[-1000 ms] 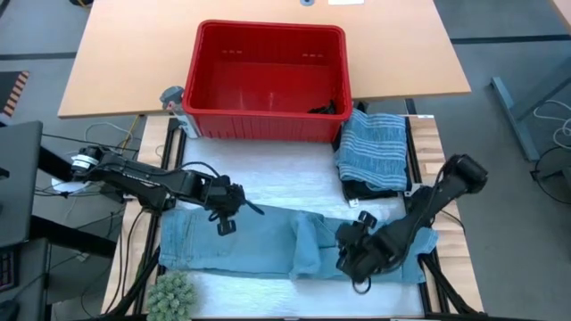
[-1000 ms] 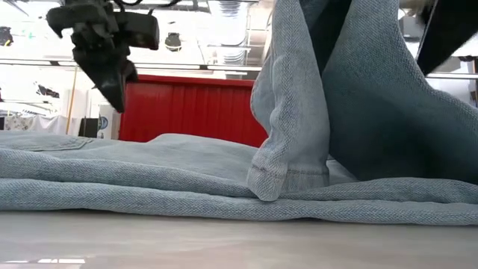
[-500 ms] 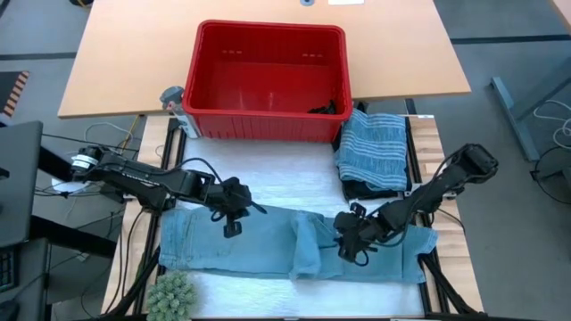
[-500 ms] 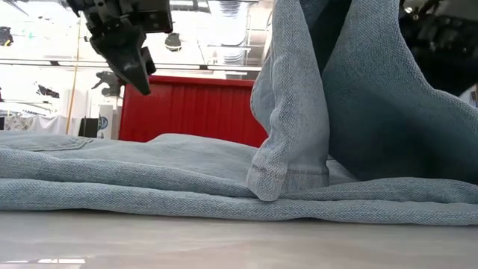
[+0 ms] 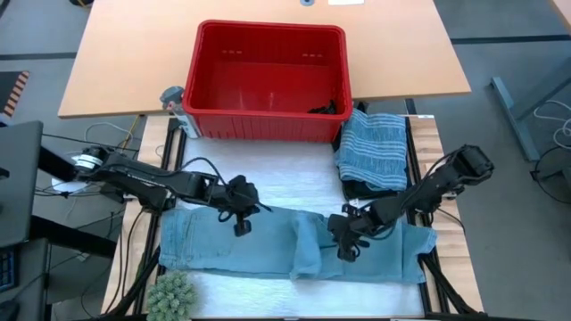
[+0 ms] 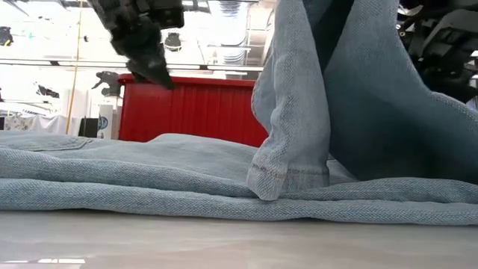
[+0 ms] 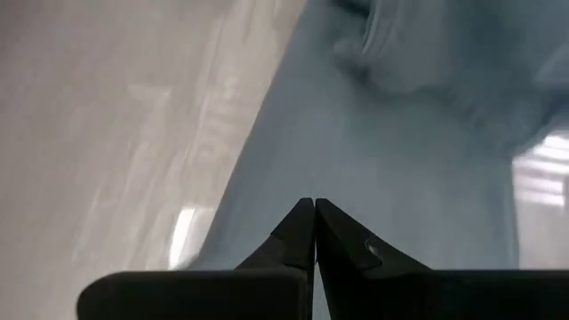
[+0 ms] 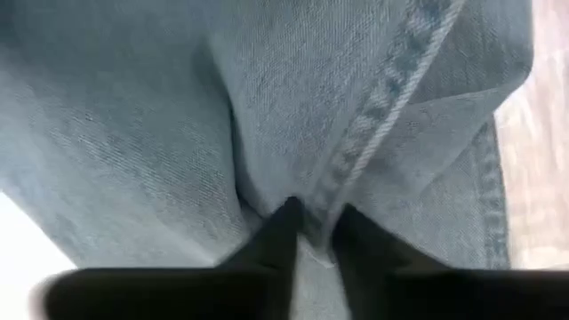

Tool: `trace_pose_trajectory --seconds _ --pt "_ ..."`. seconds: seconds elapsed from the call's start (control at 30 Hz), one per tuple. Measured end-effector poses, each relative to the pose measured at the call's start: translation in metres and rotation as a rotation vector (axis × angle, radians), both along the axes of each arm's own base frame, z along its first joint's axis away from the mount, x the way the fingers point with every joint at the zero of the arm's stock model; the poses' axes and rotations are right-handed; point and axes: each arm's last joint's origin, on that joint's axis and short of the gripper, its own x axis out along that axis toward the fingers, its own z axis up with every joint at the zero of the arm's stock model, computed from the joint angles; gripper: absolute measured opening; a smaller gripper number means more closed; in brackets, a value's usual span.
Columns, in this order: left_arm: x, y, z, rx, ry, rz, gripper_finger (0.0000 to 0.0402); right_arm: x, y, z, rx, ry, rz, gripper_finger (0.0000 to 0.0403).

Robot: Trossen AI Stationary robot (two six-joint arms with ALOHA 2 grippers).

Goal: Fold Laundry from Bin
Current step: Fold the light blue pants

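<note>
While jeans lay, right fingers closed.

Dark garment mostly hidden under striped cloth

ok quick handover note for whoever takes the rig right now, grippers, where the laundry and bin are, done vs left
Left gripper: shut, empty, above the upper edge of the light blue jeans.
Right gripper: fingers pinching a seam fold of the jeans near their middle.
Jeans lie spread across the front of the table, one leg partly folded over.
Striped cloth sits folded on a dark garment, right of the red bin.
A dark item remains in the bin.
Left: finish folding the jeans, stack them, empty the bin.
</note>
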Motion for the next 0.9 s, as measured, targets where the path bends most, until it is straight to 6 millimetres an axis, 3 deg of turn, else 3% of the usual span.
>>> trace_pose_trajectory --seconds 0.1,0.3,0.5,0.9 --pt "0.012 -0.003 -0.012 -0.001 0.000 -0.024 0.0000 0.001 -0.003 0.005 0.033 -0.005 0.021 0.0024" --pt "0.048 -0.012 -0.051 -0.067 -0.024 -0.164 0.0000 0.007 -0.008 0.019 0.032 -0.004 0.011 0.0025" --pt "0.066 -0.018 -0.087 -0.138 0.004 -0.208 0.0000 0.008 -0.017 0.029 -0.012 0.059 -0.023 0.0025" --pt "0.070 -0.018 -0.093 -0.116 -0.015 -0.233 0.0000 0.015 -0.022 0.068 -0.228 0.049 -0.039 0.0025"
